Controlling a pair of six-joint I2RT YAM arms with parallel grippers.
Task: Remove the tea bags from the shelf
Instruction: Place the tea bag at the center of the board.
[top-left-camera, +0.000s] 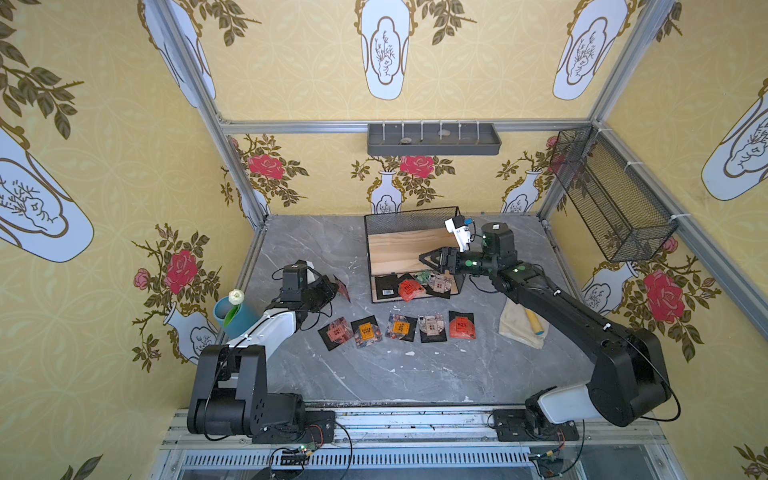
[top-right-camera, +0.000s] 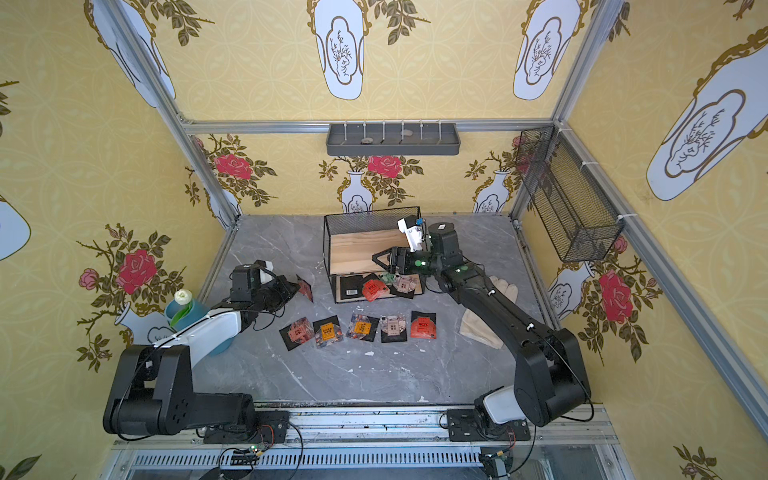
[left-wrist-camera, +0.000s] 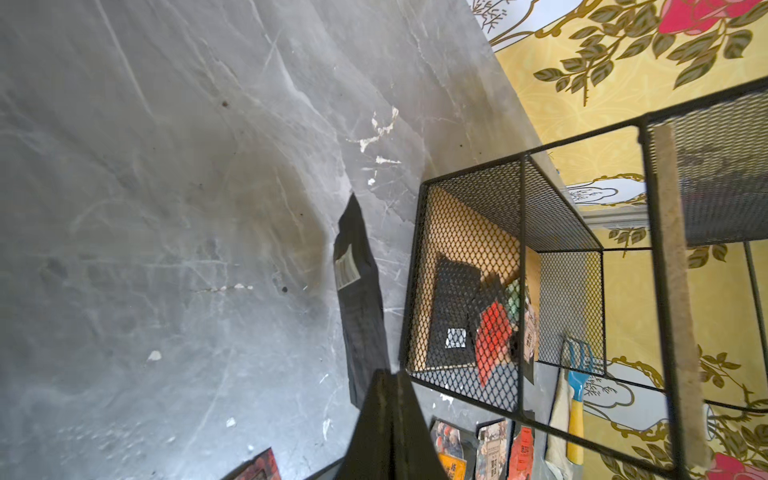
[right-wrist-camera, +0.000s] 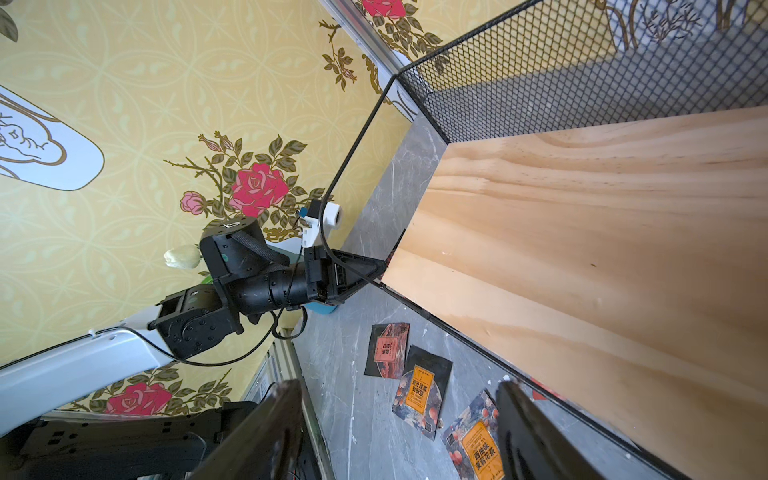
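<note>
Tea bag (left-wrist-camera: 359, 307), pinched in left gripper (left-wrist-camera: 387, 377), seemingly outside shelf (left-wrist-camera: 457, 249)

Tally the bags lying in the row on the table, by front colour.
Red bags: 2
Orange bags: 2
Beige bags: 1
Total: 5

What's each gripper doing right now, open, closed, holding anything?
Left gripper: closed on a black-backed tea bag.
Right gripper: open, holding nothing.
</note>
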